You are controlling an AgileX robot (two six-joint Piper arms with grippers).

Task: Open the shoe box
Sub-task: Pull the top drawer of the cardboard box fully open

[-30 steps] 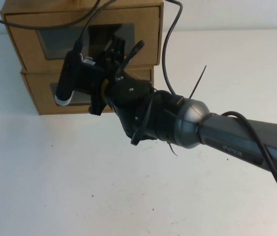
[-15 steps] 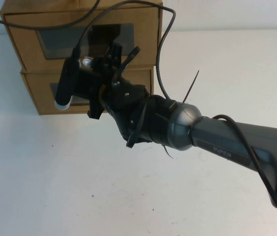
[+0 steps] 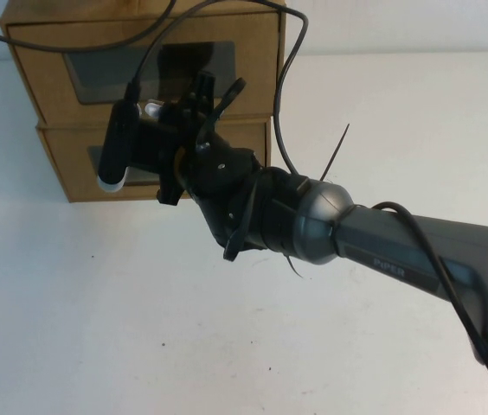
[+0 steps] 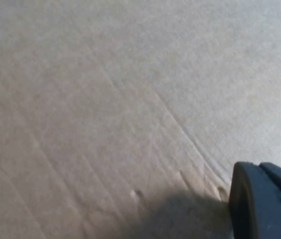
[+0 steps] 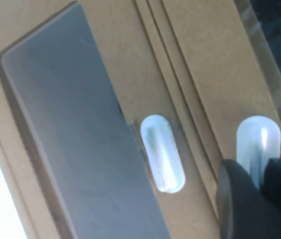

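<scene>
The right tool (image 5: 256,170) pinches the white pull (image 5: 258,137) on the upper shoe box (image 3: 253,52). The left tool (image 4: 262,201) sits close to bare cardboard (image 4: 105,99), and I cannot tell its state.

Counted two cardboard shoe boxes, stacked: upper shoe box (image 3: 257,52), lower shoe box (image 3: 67,177). Two dark windows, one per front. Two silvery oval pull handles (image 5: 162,153) showed. Two end effectors: right end effector (image 3: 221,86) was at the box fronts, left end effector (image 4: 267,201) against cardboard. One white surface (image 3: 97,328).
</scene>
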